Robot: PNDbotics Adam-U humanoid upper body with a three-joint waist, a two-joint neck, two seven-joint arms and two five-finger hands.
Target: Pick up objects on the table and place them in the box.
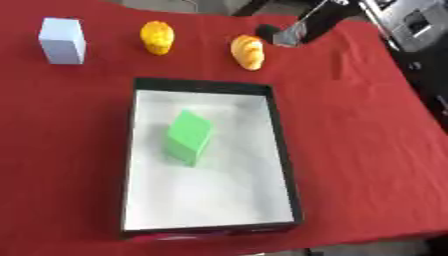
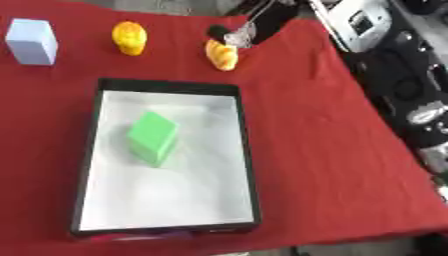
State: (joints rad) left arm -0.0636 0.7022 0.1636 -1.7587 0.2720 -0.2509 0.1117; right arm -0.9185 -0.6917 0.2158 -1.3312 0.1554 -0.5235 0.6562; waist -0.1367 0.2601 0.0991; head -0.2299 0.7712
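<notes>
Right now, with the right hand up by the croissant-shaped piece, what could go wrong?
1. The right hand is well above the orange croissant-shaped piece; a misjudged reach may knock it away.
2. The green block already lies in the box, so a drop could land on it.

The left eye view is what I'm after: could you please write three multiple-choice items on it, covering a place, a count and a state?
1. Where is the green block?
A. Inside the box
B. On the red cloth
C. In a hand

2. How many objects lie on the cloth behind the box?
A. One
B. Three
C. Five

3. What is the right hand doing?
A. Carrying the light blue block
B. Resting in the box
C. Reaching above the croissant-shaped item

Answers: 1 A, the block lies on the white floor. 2 B, blue block, yellow item, croissant shape. 3 C, it is at the far edge.
</notes>
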